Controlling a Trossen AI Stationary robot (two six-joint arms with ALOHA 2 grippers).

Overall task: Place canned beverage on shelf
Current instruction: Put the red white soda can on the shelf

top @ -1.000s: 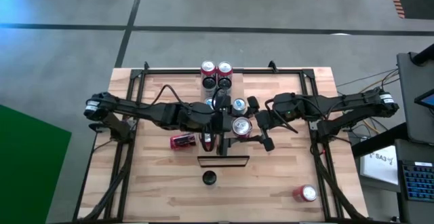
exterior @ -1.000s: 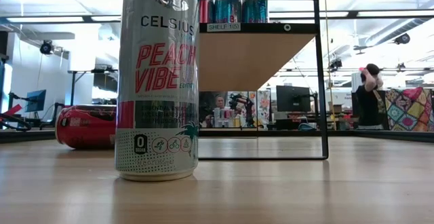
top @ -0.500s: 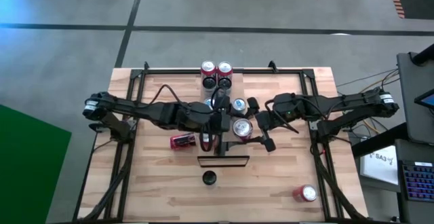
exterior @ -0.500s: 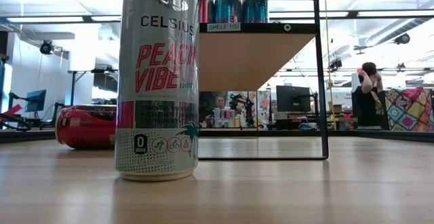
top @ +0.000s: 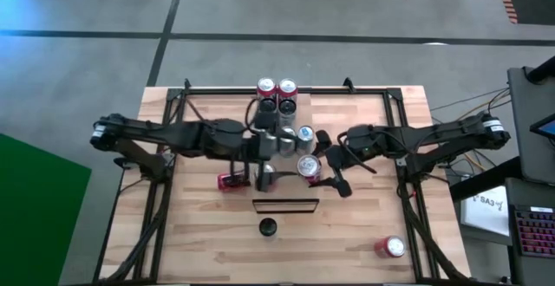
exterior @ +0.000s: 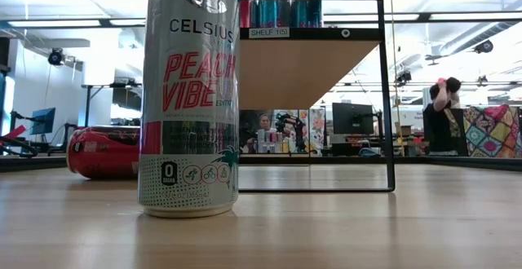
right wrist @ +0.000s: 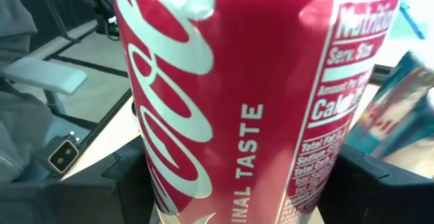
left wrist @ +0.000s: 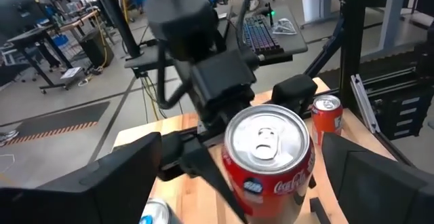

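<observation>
Red cylindrical can (top: 307, 165) gripped by right tool (top: 323, 172), smooth wooden shelf (exterior: 306, 61), left tool (top: 263, 166) released

Cans (top: 283, 139) crowd the shelf (top: 284, 147), apparently; bare tabletop (top: 347, 234) lies open nearer the camera.

Grey concrete floor (top: 347, 26) crossed by a dark line (top: 260, 36) at 12 o'clock; green panel (top: 35, 208) at 8 o'clock. Beyond: bright ceiling lights (exterior: 73, 22), desks with monitors (exterior: 352, 119).
</observation>
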